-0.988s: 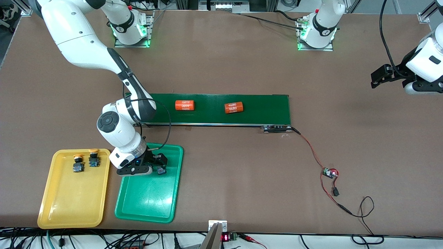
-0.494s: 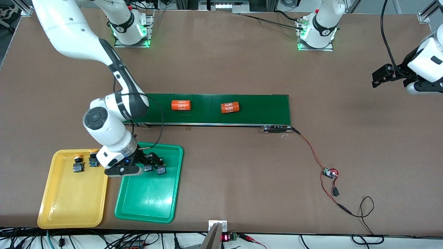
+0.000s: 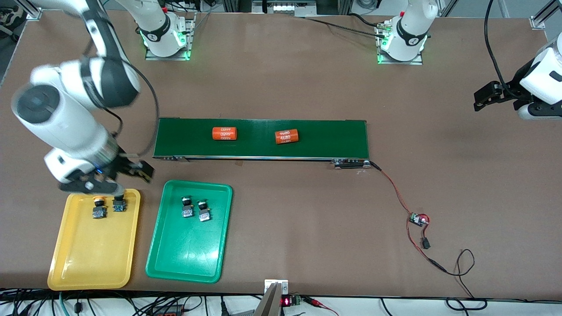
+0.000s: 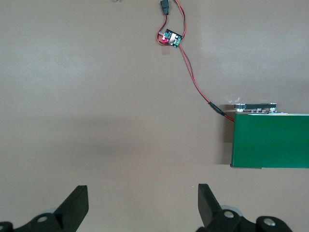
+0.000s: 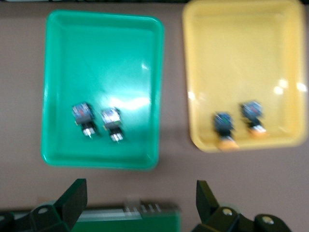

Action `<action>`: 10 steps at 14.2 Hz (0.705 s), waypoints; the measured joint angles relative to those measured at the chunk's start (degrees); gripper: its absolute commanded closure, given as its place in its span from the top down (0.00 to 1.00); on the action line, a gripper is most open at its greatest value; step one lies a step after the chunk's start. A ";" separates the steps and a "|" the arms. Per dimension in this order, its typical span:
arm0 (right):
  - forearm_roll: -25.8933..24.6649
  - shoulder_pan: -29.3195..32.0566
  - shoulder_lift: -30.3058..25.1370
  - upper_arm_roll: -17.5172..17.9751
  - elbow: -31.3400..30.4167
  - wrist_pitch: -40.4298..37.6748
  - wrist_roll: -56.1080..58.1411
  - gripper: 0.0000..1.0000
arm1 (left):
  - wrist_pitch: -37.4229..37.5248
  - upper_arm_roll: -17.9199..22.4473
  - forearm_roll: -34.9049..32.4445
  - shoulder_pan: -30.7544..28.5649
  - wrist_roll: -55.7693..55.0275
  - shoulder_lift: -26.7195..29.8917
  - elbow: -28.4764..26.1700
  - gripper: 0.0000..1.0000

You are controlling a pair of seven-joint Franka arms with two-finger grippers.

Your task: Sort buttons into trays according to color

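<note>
Right gripper (image 3: pixel 131 171) lifted clear of green tray (image 3: pixel 175 259), jaws spread, empty — 2 green-capped buttons (image 3: pixel 194 209) left inside; 2 yellow-capped buttons (image 3: pixel 108 204) seen in yellow tray (image 3: pixel 88 263) at lower left of frame; sorting judged complete. Left gripper (image 3: pixel 483 94) kept waiting, upper right — jaws spread.

I see a brown table (image 3: pixel 281 79) filling the frame, aluminium framing (image 3: pixel 542 17) at the upper corners, cables (image 3: pixel 131 305) along the bottom edge.

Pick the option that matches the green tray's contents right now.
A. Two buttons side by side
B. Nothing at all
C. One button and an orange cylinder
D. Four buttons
A: two buttons lie side by side in the green tray, at its end nearer the conveyor belt.
</note>
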State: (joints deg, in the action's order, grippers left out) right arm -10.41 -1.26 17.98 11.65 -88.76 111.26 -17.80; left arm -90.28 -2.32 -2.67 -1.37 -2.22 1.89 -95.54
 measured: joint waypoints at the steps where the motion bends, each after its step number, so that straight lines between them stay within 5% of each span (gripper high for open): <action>1: 0.00 0.60 -2.52 0.00 -0.81 -2.86 1.77 1.00 | 0.02 0.02 0.00 -0.09 0.00 0.00 0.00 1.00; 10: 3.12 3.96 -19.68 -0.01 -10.21 -15.71 7.68 1.00 | 0.25 -0.25 0.00 -0.06 0.09 0.00 0.42 1.00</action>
State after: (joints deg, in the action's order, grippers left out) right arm -7.29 2.70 -1.70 11.65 -98.97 95.55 -10.12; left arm -90.03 -2.57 -2.67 -1.42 -2.12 1.89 -95.12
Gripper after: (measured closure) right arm 0.000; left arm 0.000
